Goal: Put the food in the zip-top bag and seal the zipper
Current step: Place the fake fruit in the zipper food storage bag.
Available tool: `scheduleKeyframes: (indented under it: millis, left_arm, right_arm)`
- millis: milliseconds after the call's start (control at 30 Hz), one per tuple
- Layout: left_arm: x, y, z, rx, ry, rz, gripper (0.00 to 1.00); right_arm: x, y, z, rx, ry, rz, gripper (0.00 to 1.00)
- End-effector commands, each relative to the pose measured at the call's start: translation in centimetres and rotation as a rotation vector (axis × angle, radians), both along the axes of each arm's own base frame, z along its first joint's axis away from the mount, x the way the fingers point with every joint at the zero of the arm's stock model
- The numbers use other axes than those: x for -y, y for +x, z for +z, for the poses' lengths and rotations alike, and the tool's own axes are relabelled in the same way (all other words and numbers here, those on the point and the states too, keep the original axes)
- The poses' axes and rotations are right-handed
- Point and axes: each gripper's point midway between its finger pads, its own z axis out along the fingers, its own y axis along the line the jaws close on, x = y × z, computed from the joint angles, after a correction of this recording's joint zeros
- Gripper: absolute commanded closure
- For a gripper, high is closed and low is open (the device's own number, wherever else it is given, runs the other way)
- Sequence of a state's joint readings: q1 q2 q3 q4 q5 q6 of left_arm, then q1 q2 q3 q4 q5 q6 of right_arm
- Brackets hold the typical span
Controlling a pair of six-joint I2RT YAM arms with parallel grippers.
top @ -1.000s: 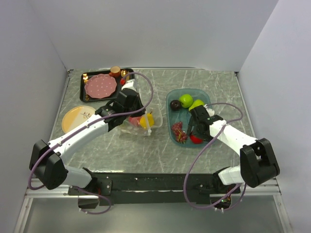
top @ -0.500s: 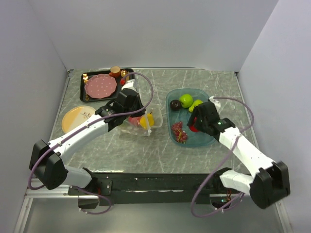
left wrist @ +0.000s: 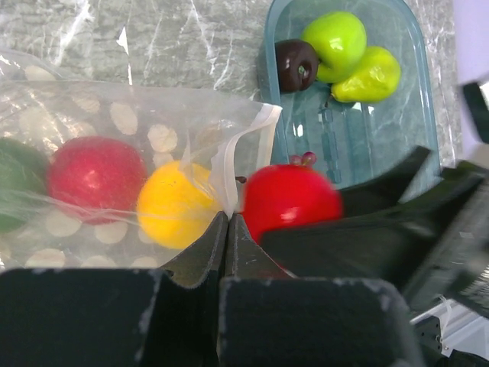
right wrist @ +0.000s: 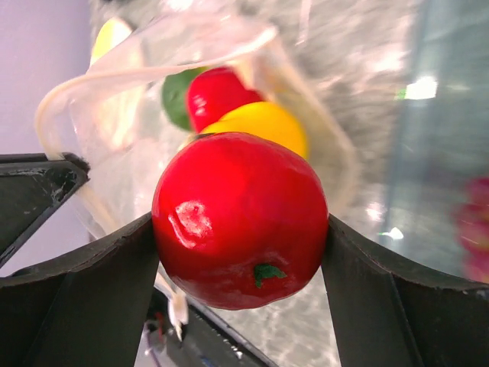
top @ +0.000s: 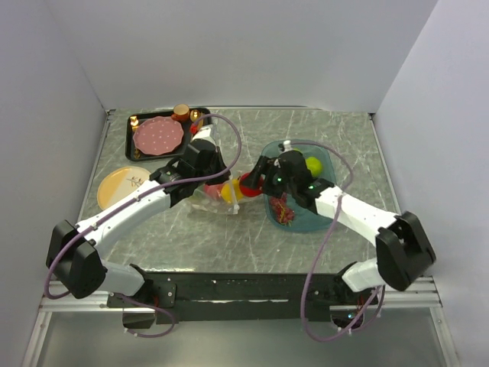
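The clear zip-top bag (top: 216,196) lies mid-table, its mouth facing right. My left gripper (left wrist: 228,218) is shut on the white zipper strip (left wrist: 243,149) at the mouth and holds it up. Inside are a red ball (left wrist: 95,174), a yellow-orange ball (left wrist: 177,204) and a green ball (left wrist: 14,182). My right gripper (right wrist: 241,229) is shut on a red apple (right wrist: 241,218), held just in front of the bag's mouth (top: 249,182). In the teal tray (left wrist: 397,130) lie a dark brown ball (left wrist: 295,64), a green ball (left wrist: 334,44), a green pear (left wrist: 369,75) and a dark red bunch (top: 281,208).
A black tray (top: 136,145) at the back left holds a pink dotted plate (top: 159,135) and an orange cup (top: 181,112). A yellow plate (top: 121,186) lies at the left. Walls close in the table on three sides.
My right gripper has lifted the red apple out of the teal tray and carried it left to the bag's mouth. The left gripper has kept its hold on the bag's edge.
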State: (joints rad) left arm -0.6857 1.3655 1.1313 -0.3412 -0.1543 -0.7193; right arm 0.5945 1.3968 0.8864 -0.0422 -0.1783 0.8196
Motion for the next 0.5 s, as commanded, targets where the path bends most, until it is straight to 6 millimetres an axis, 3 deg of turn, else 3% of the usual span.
scheduleKeyframes:
  millis: [0, 133, 233, 267, 333, 367, 433, 467]
  left_arm:
    - [1.1, 0.0, 1.4, 0.032, -0.058, -0.030, 0.99]
    - [1.6, -0.2, 1.9, 0.036, -0.078, -0.047, 0.99]
    - [1.9, -0.2, 2.3, 0.046, -0.091, -0.062, 0.99]
    - [1.9, -0.2, 2.5, 0.051, -0.093, -0.058, 0.99]
    - [1.8, -0.3, 2.5, 0.052, -0.089, -0.055, 0.99]
    - [1.7, -0.3, 2.7, 0.056, -0.089, -0.053, 0.99]
    - [1.2, -0.2, 2.6, 0.058, -0.077, -0.032, 0.99]
    - [1.0, -0.3, 2.7, 0.062, -0.077, -0.027, 0.99]
  right_arm:
    - [-4.4, 2.1, 4.0, 0.084, 0.147, 0.048, 0.59]
    - [-7.6, 2.2, 3.5, 0.057, 0.207, 0.129, 0.56]
    - [-9.8, 1.8, 2.0, -0.001, 0.171, 0.196, 0.50]
    - [-10.4, 1.2, 1.6, 0.000, 0.168, 0.224, 0.42]
    - [-10.3, 0.6, 0.3, -0.025, 0.148, 0.233, 0.38]
    - [-10.0, 0.5, 0.3, -0.013, 0.135, 0.241, 0.26]
    - [-9.0, 0.4, -0.6, -0.012, 0.083, 0.217, 0.16]
    - [-8.6, 0.3, 0.0, 0.015, 0.066, 0.221, 0.06]
